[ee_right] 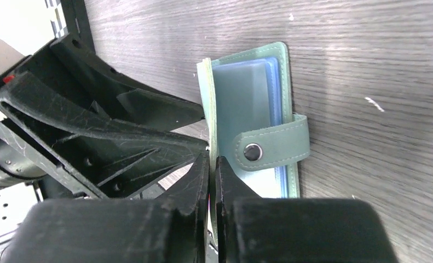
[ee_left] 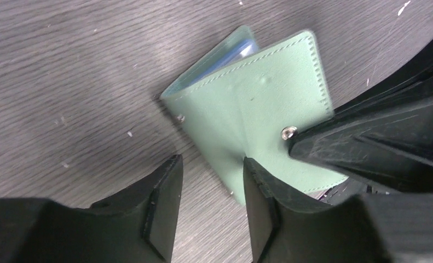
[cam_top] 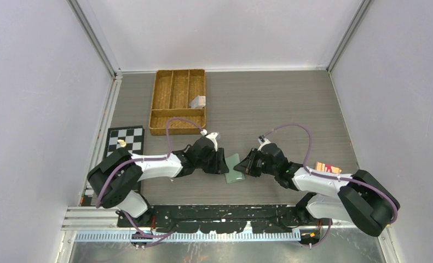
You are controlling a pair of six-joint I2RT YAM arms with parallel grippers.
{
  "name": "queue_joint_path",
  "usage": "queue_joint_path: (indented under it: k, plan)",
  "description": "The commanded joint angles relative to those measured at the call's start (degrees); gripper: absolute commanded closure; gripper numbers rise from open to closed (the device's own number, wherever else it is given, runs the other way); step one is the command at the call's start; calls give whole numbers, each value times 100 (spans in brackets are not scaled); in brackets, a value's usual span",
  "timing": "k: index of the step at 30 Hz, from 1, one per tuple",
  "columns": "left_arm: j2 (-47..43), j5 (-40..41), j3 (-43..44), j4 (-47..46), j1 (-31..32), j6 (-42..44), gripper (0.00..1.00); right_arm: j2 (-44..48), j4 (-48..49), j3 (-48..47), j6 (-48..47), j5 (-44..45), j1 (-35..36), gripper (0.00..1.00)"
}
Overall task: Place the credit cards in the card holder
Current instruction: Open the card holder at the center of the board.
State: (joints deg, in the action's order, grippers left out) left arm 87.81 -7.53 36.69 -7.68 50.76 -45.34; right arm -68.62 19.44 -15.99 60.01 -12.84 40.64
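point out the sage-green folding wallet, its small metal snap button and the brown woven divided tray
sage-green folding wallet (ee_left: 258, 93), left wrist view, outer cover
metal snap button (ee_right: 252, 152), right wrist view, strap tab
brown woven divided tray (cam_top: 163, 90), top external view, left compartment floor

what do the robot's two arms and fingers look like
Both the left arm and the right arm have silvery-white links between bulky black joints. A purple cable loops over each wrist. The fingers are black, wedge-shaped and scuffed with fine scratches.
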Motion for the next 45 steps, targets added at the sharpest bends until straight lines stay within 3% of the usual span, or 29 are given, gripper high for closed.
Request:
queue_joint_path:
  k: [1,5,8,17,21,24,36,45]
  plan:
    - [-527,313,60,367,-33,340,50,628,-1382,-668,-675,699,-2,93]
    - [-1017,524,12,743,-117,534,42,850,-3100,-1343,-1357,1487,-4,95]
    - [-1305,610,-83,995,-196,630,39,683,-3788,-1788,-1636,1952,1,96]
    - [-1783,523,-325,1223,-410,789,35,-499,-4515,-2800,-1687,2787,582,98]
    - [-1884,412,-486,1144,-529,752,35,-1100,-4559,-3230,-1563,2888,912,95]
    - [-1931,337,-552,1106,-595,746,35,-1346,-4339,-3383,-1443,2666,1020,86]
    - [-2022,64,-669,649,-728,585,34,-1566,-3811,-3447,-1191,2382,1234,60]
    - [-2193,170,-782,536,-885,393,34,-1323,-3548,-3376,-1202,2439,1383,54]
